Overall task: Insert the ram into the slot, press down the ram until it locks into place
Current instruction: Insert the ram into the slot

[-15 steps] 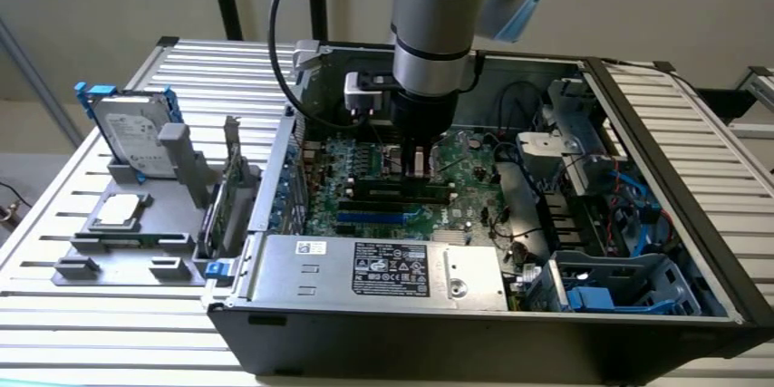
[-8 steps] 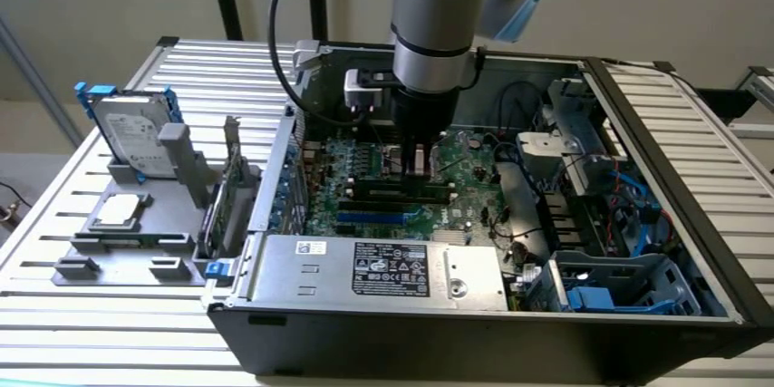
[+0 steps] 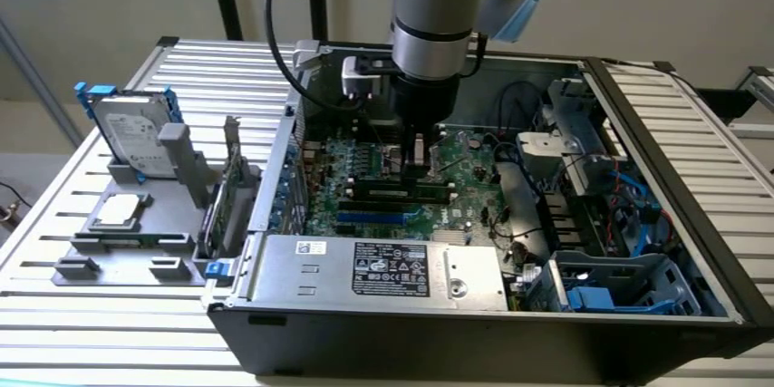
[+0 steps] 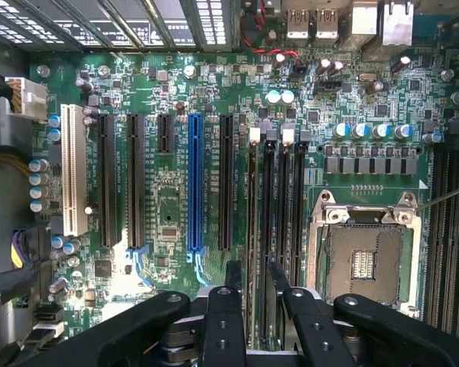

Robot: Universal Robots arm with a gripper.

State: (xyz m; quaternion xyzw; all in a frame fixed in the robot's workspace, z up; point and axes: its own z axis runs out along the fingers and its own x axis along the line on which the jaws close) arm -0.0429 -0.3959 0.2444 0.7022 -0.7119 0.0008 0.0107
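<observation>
Inside the open computer case, my gripper [image 3: 418, 159] hangs low over the green motherboard [image 3: 466, 156]. In the wrist view its two dark fingertips [image 4: 233, 274] stand apart, so the gripper [image 4: 254, 269] is open. Between them runs the ram [image 4: 251, 214], a thin green stick standing on edge in the slot, the outermost of several parallel black sockets. I cannot tell whether the fingers touch it. White clips [image 4: 254, 136] sit at the sockets' far ends. From outside, the ram [image 3: 390, 191] shows as a green strip with dark chips just in front of the gripper.
A blue socket [image 4: 196, 183], black sockets and a white one [image 4: 74, 168] lie beside the ram slots. The metal processor socket [image 4: 365, 260] is on the other side. The power supply [image 3: 375, 265] fills the case front. A hard drive [image 3: 127, 129] stands on a grey holder outside.
</observation>
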